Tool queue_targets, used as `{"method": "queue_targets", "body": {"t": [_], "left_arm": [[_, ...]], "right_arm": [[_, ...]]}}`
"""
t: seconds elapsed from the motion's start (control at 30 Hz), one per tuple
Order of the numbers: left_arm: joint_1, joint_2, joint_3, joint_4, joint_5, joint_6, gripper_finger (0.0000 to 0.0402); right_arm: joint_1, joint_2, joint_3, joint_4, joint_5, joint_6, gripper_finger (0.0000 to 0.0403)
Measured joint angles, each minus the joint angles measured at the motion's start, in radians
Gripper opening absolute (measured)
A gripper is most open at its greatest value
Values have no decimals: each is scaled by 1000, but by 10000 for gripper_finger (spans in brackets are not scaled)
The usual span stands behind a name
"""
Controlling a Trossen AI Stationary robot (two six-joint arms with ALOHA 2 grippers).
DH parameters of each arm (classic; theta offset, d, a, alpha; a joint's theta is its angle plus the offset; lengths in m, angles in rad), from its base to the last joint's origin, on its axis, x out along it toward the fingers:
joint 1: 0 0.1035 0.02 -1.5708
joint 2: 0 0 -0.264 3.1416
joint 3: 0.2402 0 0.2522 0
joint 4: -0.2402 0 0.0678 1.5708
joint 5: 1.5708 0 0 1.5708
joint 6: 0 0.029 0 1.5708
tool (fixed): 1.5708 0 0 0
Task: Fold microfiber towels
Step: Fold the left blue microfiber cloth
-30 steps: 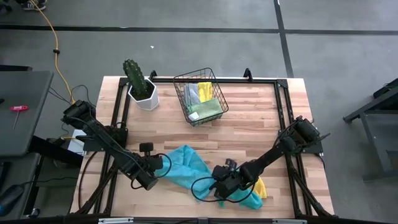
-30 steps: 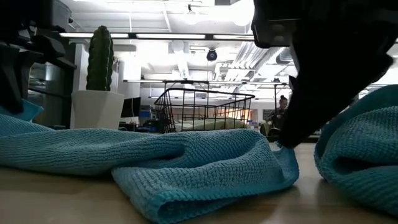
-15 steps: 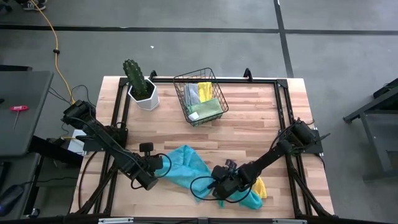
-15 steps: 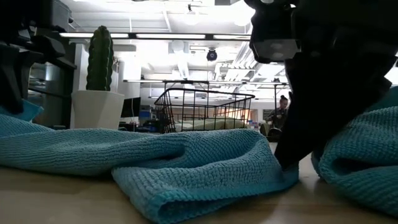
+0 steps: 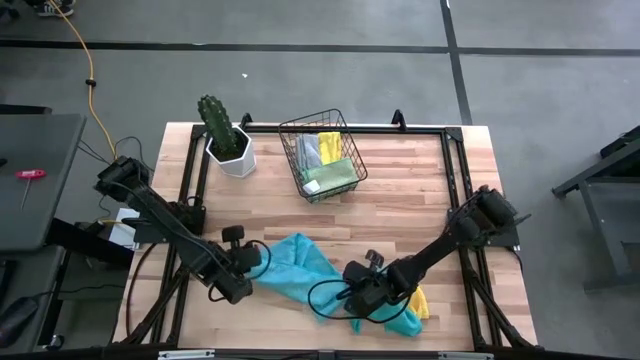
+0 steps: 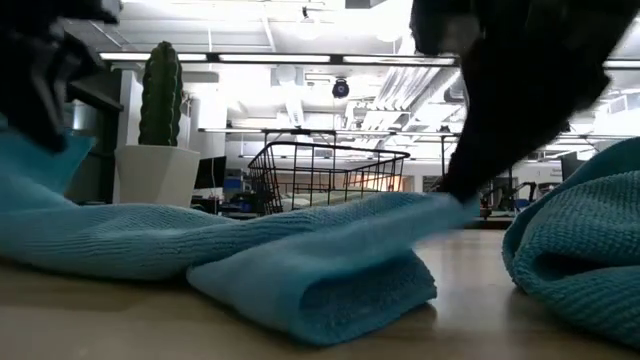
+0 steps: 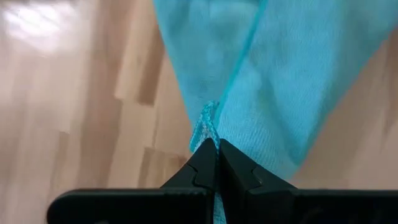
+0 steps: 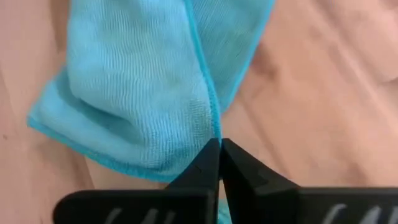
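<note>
Wooden table (image 5: 400, 190) (office beyond)

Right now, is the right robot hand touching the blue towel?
Touching. In the right wrist view, the right gripper is shut with the hem of the teal-blue towel pinched between its fingers.

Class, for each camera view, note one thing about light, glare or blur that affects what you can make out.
High view: even light, all sharp. Low view: bright ceiling lights leave the arms silhouetted; the lifted edge of the teal-blue microfiber towel is motion-blurred. Left wrist view: window glare on the wooden table. Right wrist view: the near black fingers are soft.
</note>
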Motion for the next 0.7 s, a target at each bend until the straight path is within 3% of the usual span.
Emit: {"method": "queue_targets", "body": {"t": [0.17, 0.43, 0.7], "left_arm": [[-30, -82, 0, -3, -153, -8, 0], [-32, -234, 12, -11, -498, -16, 0], [10, -376, 111, -6, -580, 141, 0]], "right_arm": [[9, -107, 0, -94, 113, -24, 2], [26, -271, 0, -264, 364, -93, 0], [-3, -453, 1, -335, 506, -287, 0]]}}
